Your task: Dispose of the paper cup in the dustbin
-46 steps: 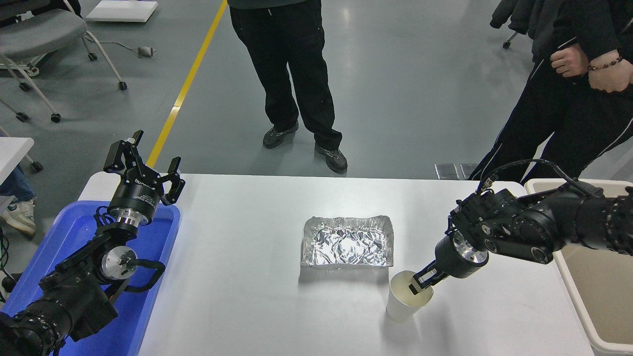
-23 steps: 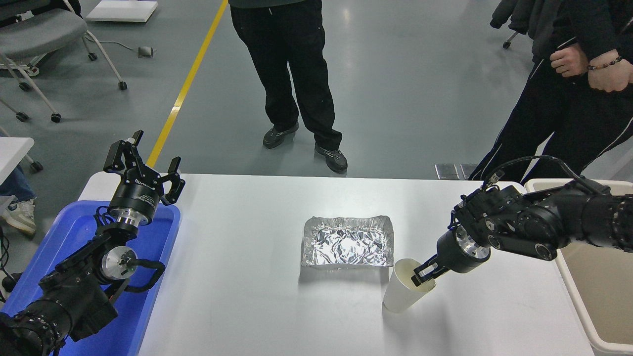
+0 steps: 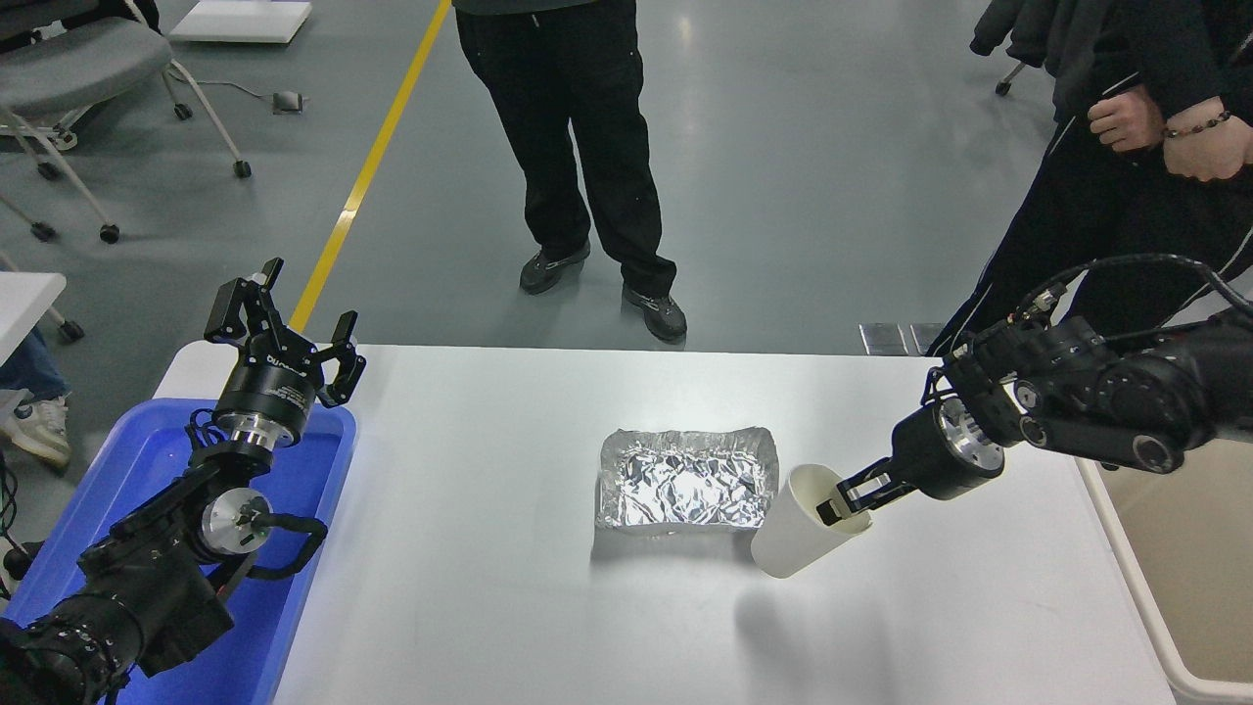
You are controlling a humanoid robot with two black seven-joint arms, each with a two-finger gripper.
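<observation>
Paper cup: the paper cup [image 3: 798, 534] hangs tilted in the air over the desk [image 3: 489, 607], its mouth turned up and toward my right arm, its base pointing down-left. Its shadow lies apart from it on the desk, so I judge it is lifted clear. It sits just beside the near right corner of the foil tray [image 3: 687, 480]; whether it brushes the tray's edge I cannot tell.

Right pincer: my right pincer [image 3: 844, 497] grips the cup by its rim, one finger inside the mouth and the other on the outer wall, closed on the paper.

Step in hand: carrying; the pickup looks done and the cup is not yet near the dustbin.

Next move: I judge I must swing the cup rightward, well across the desk, over the rim of the dustbin [image 3: 1165, 587], then let it go above the opening. The rim is thin and the hold is one-sided, so a steady carry seems wise.

Left pincer: my left pincer [image 3: 284, 328] is parked at the lower left above the blue tub [image 3: 147, 460], fingers spread, holding nothing.

Hidden or unclear: the dustbin is cut off by the picture's right and bottom edges, and my right arm covers its far part. The inner finger's contact is partly lost in the cup's mouth. Two people stand beyond the desk, seen only in part.
</observation>
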